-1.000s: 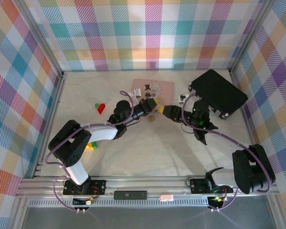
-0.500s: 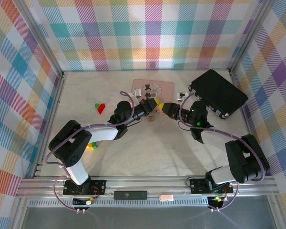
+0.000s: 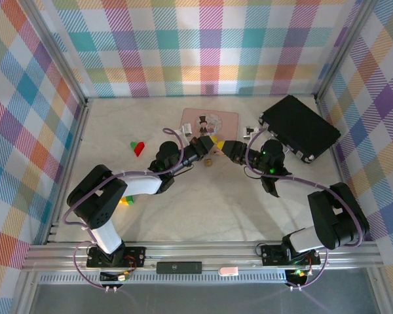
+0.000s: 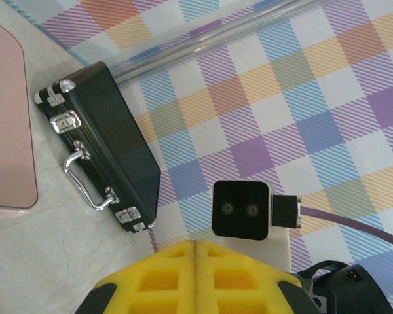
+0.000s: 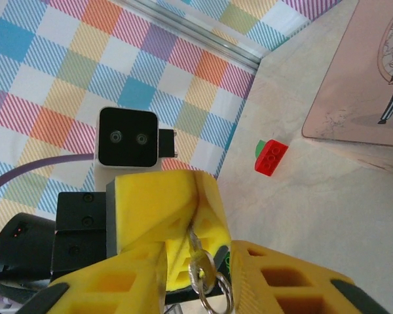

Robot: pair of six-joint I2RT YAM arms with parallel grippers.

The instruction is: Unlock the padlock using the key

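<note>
My left gripper [image 3: 213, 142] is shut on the key [image 5: 198, 256]; its yellow fingers [image 5: 162, 203] pinch the thin silvery blade. The key's head and wire ring [image 5: 217, 296] hang out towards the right wrist camera. My right gripper [image 5: 196, 263] faces it tip to tip, jaws apart on either side of the key's head, touching neither side. In the left wrist view the left gripper [image 4: 195, 247] shows pressed shut, with the key hidden. A small brass-coloured padlock [image 3: 209, 159] lies on the table just in front of the two grippers.
The pink picture-lid box [image 3: 209, 122] lies flat just behind the grippers. A black case [image 3: 300, 127] sits at the back right. A red-and-green brick [image 3: 138, 148] lies to the left. Plaid walls close in three sides.
My right gripper has moved left up to the left gripper's tips and its jaws have narrowed around the key's head. The left arm has barely moved.
</note>
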